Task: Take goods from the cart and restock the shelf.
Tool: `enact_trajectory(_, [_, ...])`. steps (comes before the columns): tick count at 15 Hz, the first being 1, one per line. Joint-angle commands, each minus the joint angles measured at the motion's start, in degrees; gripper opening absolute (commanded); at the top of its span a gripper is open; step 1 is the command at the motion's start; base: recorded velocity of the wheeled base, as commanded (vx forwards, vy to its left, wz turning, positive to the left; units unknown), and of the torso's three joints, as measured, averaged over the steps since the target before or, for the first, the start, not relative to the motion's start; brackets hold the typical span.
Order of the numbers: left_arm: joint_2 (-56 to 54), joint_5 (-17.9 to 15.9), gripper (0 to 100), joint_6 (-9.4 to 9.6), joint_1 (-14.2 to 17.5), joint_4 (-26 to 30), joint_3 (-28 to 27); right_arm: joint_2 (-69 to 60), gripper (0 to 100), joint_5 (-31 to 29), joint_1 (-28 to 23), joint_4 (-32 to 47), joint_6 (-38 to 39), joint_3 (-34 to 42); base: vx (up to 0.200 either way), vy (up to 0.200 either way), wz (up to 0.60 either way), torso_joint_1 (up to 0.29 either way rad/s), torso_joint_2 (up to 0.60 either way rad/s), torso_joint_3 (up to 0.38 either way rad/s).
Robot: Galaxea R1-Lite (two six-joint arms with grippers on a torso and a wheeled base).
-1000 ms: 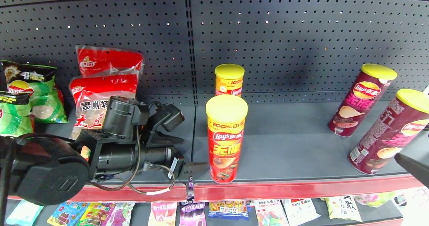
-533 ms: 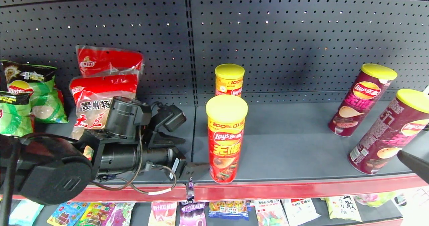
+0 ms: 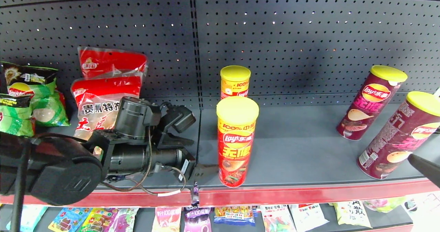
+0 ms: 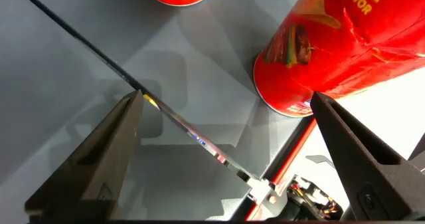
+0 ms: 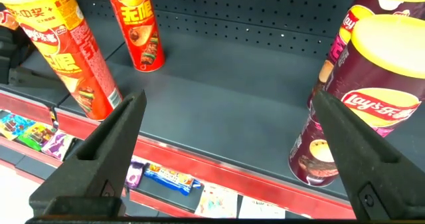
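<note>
A red chip can [image 3: 237,142] with a yellow lid stands upright near the shelf's red front lip [image 3: 309,194]; a second red can [image 3: 235,82] stands behind it by the pegboard. My left gripper [image 3: 208,170] lies low on the shelf just left of the front can's base. Its fingers [image 4: 113,151] are spread wide and hold nothing, and the front can [image 4: 332,44] stands just past one fingertip. My right gripper [image 5: 229,98] is open and empty, hovering before the shelf near two purple cans [image 3: 371,101] [image 3: 400,135]. Its tip [image 3: 422,168] shows at the right.
Red snack bags [image 3: 103,98] and green chip bags [image 3: 24,98] lean against the back wall on the left. Bare grey shelf [image 3: 295,149] lies between the red and purple cans. Small packets [image 3: 233,214] fill the lower shelf.
My left arm has shifted right along the shelf, and the front red can has moved a little to the right with it. The right gripper has barely moved.
</note>
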Motion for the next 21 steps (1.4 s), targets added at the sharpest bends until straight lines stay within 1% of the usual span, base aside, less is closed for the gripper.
enact_trajectory(1, [0.18,0.01,100,0.02,-0.01,-0.01,0.03,0.07,100,-0.02,0.02,0.03,-0.04,0.01,0.000,0.000,0.00,0.000,0.00,0.000])
enact_trajectory(4, [-2.64,0.54,100,-0.07,1.13,-0.01,2.41,-0.11,100,-0.02,0.02,0.03,-0.04,0.80,0.000,0.000,0.00,0.000,0.00,0.000])
enact_trajectory(5, [-4.57,0.98,100,-0.07,2.19,-0.01,3.64,-0.11,100,-0.02,0.02,0.03,-0.04,1.07,0.000,0.000,0.00,0.000,0.00,0.000])
enact_trajectory(7, [-10.90,1.77,100,-0.07,6.67,0.34,5.66,-0.02,100,-0.19,-0.07,-0.06,0.05,3.09,0.000,0.000,0.00,0.000,0.00,0.000])
enact_trajectory(8, [-13.54,2.38,100,-0.07,8.78,1.22,5.75,-0.20,100,-0.10,-0.51,-0.06,0.05,3.70,0.000,0.000,0.00,0.000,0.00,0.000])
enact_trajectory(9, [-20.22,5.11,100,-0.07,12.47,4.38,5.13,-0.20,100,-0.28,-2.71,-0.06,-0.04,4.41,0.000,0.000,0.00,0.000,0.00,0.000])
enact_trajectory(10, [-24.43,7.39,100,0.19,14.23,7.11,5.04,-0.20,100,-0.89,-4.82,0.03,-0.83,4.58,0.000,0.000,0.00,0.000,0.00,0.000])
enact_trajectory(11, [-31.73,11.61,100,0.37,15.64,13.35,5.04,0.24,100,-1.33,-9.04,-0.23,-3.82,4.76,0.000,0.000,0.00,0.000,0.00,0.000])
enact_trajectory(12, [-34.98,13.98,100,0.37,16.07,16.60,5.13,0.24,100,-0.72,-10.18,-0.23,-4.26,4.85,0.000,0.000,0.00,0.000,0.00,0.000])
enact_trajectory(13, [-42.80,20.31,100,0.37,16.16,24.16,5.75,-0.37,100,1.30,-10.71,-0.23,-3.82,6.25,0.000,0.000,0.00,0.000,0.00,0.000])
enact_trajectory(14, [-50.71,24.35,100,-0.07,16.25,31.01,7.33,-4.15,100,1.04,-10.88,0.03,-3.91,8.89,0.000,0.000,0.00,0.000,0.00,0.000])
enact_trajectory(15, [-56.95,24.79,100,-0.07,16.25,33.30,10.23,-7.84,100,1.04,-11.15,2.14,-4.17,9.77,0.000,0.000,0.00,0.000,0.00,0.000])
enact_trajectory(16, [-58.89,24.79,100,-0.07,16.16,33.48,11.46,-8.81,100,0.86,-11.32,3.37,-4.17,9.77,0.000,0.000,0.00,0.000,0.00,0.000])
enact_trajectory(17, [-67.41,24.97,100,-0.07,16.16,33.74,17.70,-13.56,100,-0.81,-13.34,10.67,-4.17,8.71,0.000,0.000,0.00,0.000,0.00,0.000])
enact_trajectory(18, [-78.22,25.15,100,-0.16,17.22,34.88,24.99,-19.71,100,-1.77,-15.98,18.93,-4.08,8.19,0.000,0.000,0.00,0.000,0.00,0.000])
enact_trajectory(19, [-82.09,25.23,100,-0.25,18.62,36.29,27.02,-22.26,100,-1.77,-17.04,21.65,-3.91,8.19,0.000,0.000,0.00,0.000,0.00,0.000])
enact_trajectory(20, [-86.31,25.23,100,-0.77,22.14,39.10,28.69,-25.42,100,-1.86,-18.53,24.38,-3.91,8.45,0.000,0.000,0.00,0.000,0.00,0.000])
enact_trajectory(21, [-91.76,24.79,100,-3.67,29.79,46.66,29.30,-30.08,100,-1.86,-21.52,27.89,-3.91,9.07,0.000,0.000,0.00,0.000,0.00,0.000])
